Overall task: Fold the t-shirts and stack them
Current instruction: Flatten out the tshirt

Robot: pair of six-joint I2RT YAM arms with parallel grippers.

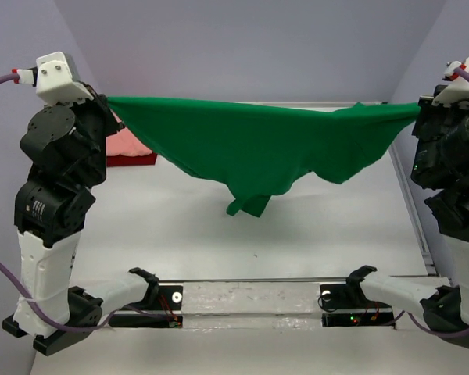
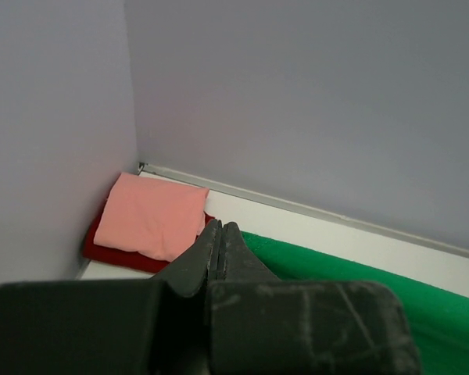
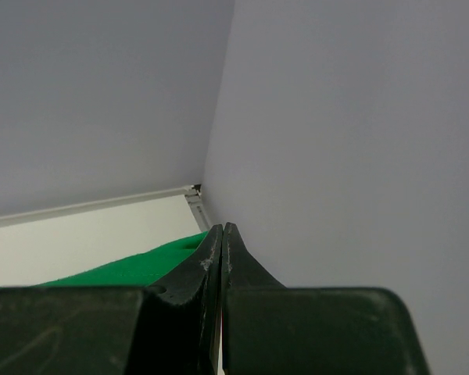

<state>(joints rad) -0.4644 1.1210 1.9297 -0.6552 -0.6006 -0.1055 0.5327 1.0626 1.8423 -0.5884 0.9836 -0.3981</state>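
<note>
A green t-shirt [image 1: 258, 148] hangs stretched in the air between both arms, its middle sagging toward the white table [image 1: 219, 234]. My left gripper [image 1: 108, 101] is shut on the shirt's left end, which shows green beside the fingers in the left wrist view [image 2: 352, 273]. My right gripper [image 1: 418, 109] is shut on the shirt's right end, seen in the right wrist view [image 3: 125, 269]. A folded pink t-shirt [image 2: 152, 215] lies on a folded red t-shirt [image 2: 102, 250] in the back left corner, partly hidden behind my left arm in the top view [image 1: 129, 144].
Grey walls [image 1: 242, 47] enclose the table on the back and both sides. A metal rail with the arm bases [image 1: 250, 301] runs along the near edge.
</note>
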